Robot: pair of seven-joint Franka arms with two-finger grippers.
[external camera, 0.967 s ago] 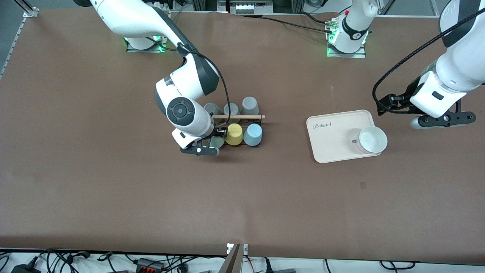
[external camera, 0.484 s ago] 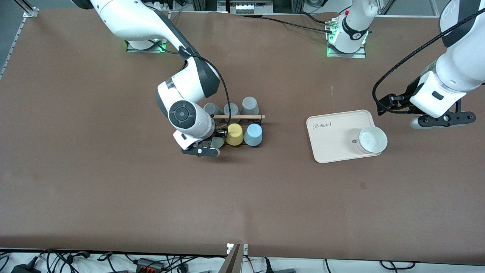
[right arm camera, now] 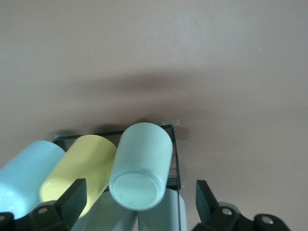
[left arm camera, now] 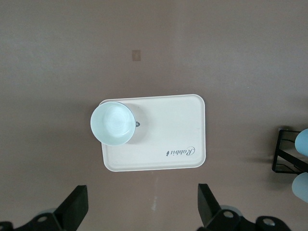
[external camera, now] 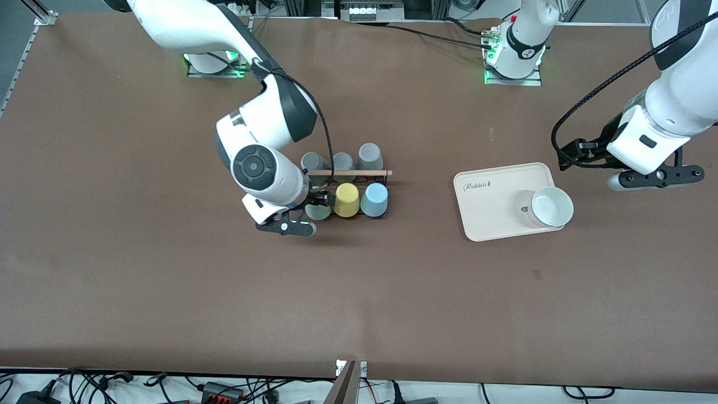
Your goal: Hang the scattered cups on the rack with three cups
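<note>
The black wire rack (external camera: 353, 173) with its wooden top rod stands mid-table. In its row nearer the front camera three cups sit upside down: pale mint green cup (external camera: 318, 211), yellow cup (external camera: 346, 200), light blue cup (external camera: 374, 199). My right gripper (external camera: 305, 213) hovers over the mint cup at the rack's end toward the right arm. In the right wrist view its open fingers (right arm camera: 72, 195) stand apart on either side of the mint cup (right arm camera: 142, 168) without touching it. My left gripper (external camera: 645, 179) waits open over bare table beside the tray.
Three grey cups (external camera: 343, 161) fill the rack's row farther from the front camera. A cream "Rabbit" tray (external camera: 493, 207) toward the left arm's end carries a white cup (external camera: 552, 206); the left wrist view shows the tray (left arm camera: 168, 125) and cup (left arm camera: 112, 122).
My right gripper has opened and let go of the mint cup, which stays on the rack. The hand has drawn back toward the right arm's end. The left arm has not moved.
</note>
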